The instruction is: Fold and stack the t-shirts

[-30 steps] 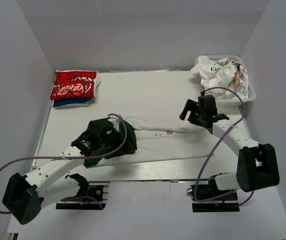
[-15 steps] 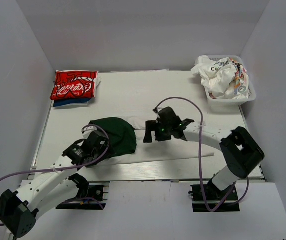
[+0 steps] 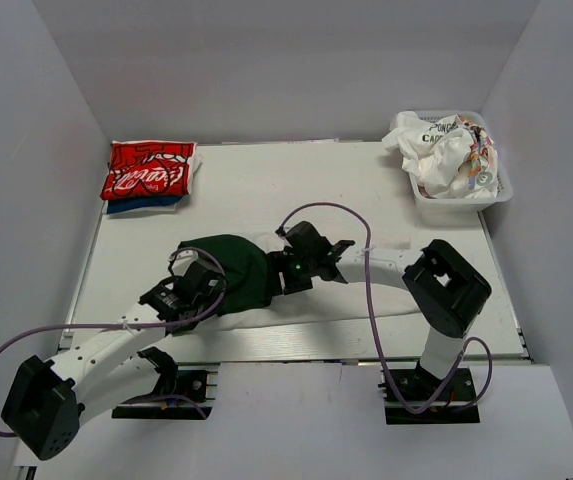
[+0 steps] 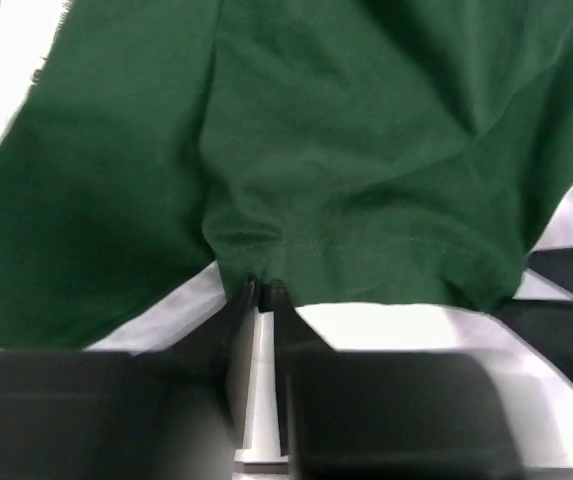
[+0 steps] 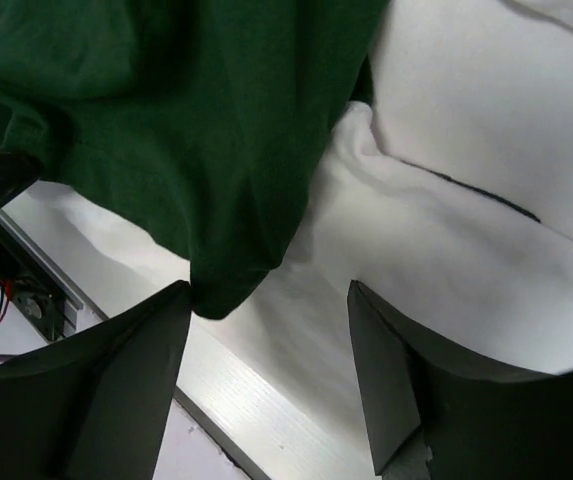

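White walls box in a pale tabletop point(image 3: 266, 180). A folded red t-shirt point(image 3: 148, 168) sits at the upper left of the overhead view, and a mesh basket point(image 3: 501, 190) of crumpled tees is at the upper right. Near the middle, the green t-shirt point(image 3: 234, 268) lies bunched on top of an off-white t-shirt point(image 3: 386, 290) that is spread flat beneath it.

The green t-shirt sits between the two arms. The left gripper point(image 3: 191, 290) is at its lower-left edge and the right gripper point(image 3: 291, 272) at its right edge. Its longer side seems to run roughly left to right across the frame, from one gripper to the other.

In the left wrist view, the left gripper point(image 4: 262, 292) has its jaws drawn almost together on the stitched hem, which puckers at the tips, so it appears to be pinching that edge.

In the right wrist view, the right gripper point(image 5: 268, 295) is spread wide. A drooping green corner point(image 5: 221, 290) lies just inside its left finger with pale cloth under the rest of the gap, so nothing is caught yet. That corner is likely the right arm's target, and closing there risks snagging the off-white t-shirt underneath as well.
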